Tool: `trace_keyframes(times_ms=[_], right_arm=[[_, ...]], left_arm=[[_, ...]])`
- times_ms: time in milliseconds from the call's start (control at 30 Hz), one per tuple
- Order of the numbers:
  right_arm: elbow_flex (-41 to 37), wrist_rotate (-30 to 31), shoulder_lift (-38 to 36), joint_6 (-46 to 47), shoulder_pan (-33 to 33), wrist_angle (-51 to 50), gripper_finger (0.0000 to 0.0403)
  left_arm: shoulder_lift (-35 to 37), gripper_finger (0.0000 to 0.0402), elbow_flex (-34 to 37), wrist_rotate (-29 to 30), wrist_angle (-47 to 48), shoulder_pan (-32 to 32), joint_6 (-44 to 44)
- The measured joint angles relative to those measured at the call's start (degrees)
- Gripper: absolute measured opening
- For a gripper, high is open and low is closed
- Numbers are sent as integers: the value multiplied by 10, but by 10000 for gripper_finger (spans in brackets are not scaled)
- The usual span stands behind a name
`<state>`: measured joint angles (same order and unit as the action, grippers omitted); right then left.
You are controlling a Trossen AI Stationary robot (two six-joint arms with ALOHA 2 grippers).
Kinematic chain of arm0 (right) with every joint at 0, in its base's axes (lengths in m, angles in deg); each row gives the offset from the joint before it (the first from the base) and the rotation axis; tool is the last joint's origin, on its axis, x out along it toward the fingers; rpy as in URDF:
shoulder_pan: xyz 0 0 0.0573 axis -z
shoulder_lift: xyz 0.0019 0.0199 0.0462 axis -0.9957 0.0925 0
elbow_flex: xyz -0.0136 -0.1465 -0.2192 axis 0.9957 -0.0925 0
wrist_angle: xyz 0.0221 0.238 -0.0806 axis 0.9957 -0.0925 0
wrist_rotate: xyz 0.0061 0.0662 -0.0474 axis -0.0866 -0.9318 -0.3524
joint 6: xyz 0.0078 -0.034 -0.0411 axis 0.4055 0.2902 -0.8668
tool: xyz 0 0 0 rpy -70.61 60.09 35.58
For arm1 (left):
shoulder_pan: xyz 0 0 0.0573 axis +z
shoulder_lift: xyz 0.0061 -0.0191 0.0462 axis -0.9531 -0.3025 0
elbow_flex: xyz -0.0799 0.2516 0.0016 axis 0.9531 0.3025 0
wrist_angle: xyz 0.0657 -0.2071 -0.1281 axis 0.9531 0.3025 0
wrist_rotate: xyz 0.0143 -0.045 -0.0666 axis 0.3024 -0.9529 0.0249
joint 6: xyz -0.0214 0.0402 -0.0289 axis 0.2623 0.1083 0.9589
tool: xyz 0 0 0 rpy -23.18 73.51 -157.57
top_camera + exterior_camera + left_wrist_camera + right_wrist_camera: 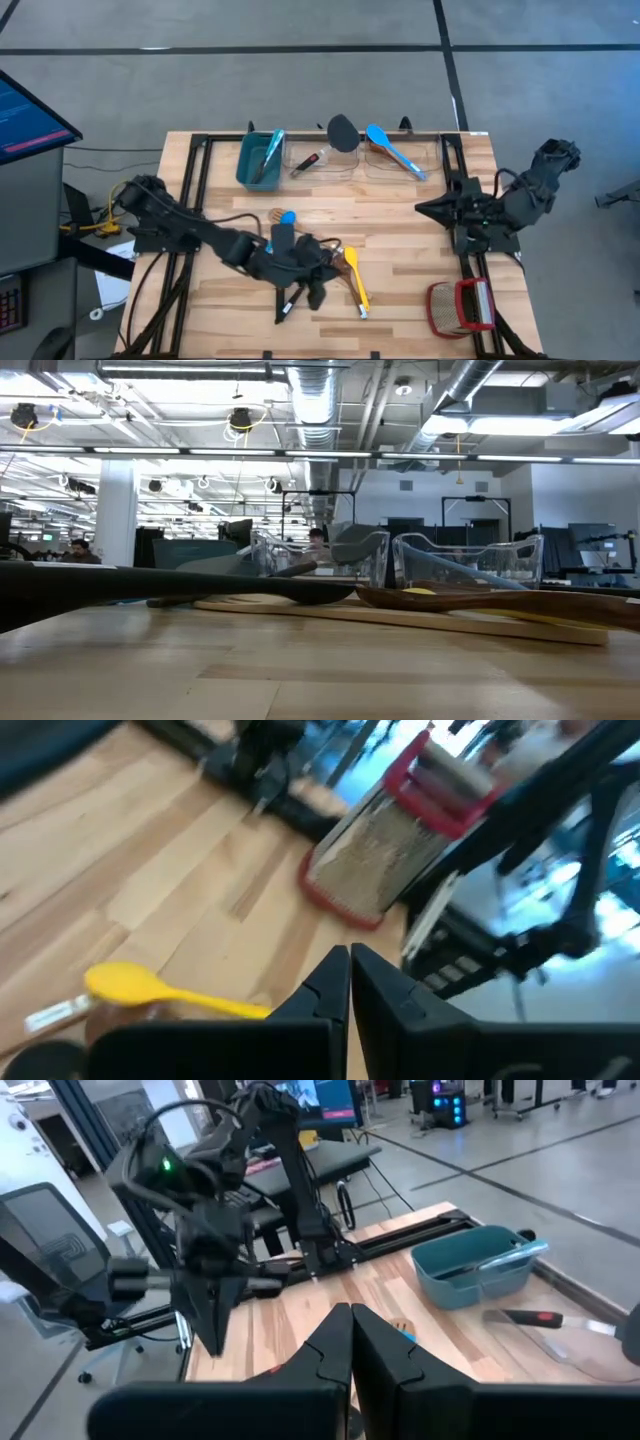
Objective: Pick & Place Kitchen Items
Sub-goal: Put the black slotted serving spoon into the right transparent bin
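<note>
We see the left gripper (pixel 318 290) closed and empty, high over the bench (pixel 400 220) near its front edge, above a cluster of utensils: a yellow spoon (pixel 353 274) below it and a blue spoon (pixel 287 217) close behind. The right gripper (pixel 422 207), also closed and empty, waits at the bench's right side. Farther back lie a teal bin (pixel 258 158), a black spatula (pixel 342 132) and another blue spoon (pixel 384 142); a red basket (pixel 458 305) sits front right.
</note>
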<state>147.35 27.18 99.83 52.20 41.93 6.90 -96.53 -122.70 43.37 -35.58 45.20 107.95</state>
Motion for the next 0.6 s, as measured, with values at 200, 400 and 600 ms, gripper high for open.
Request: trace_keyframes(times_ms=[200, 400, 600], right_arm=[[0, 0, -2, -2, 0, -13, 0], [0, 0, -2, -2, 0, -29, 0], [0, 0, -2, -2, 1, -48, 0]], left_arm=[[-52, 1, -87, -37, 189, 13, 53], [-81, 1, -121, -85, 368, 9, 157], [-125, 1, -120, -162, 420, 5, 222]])
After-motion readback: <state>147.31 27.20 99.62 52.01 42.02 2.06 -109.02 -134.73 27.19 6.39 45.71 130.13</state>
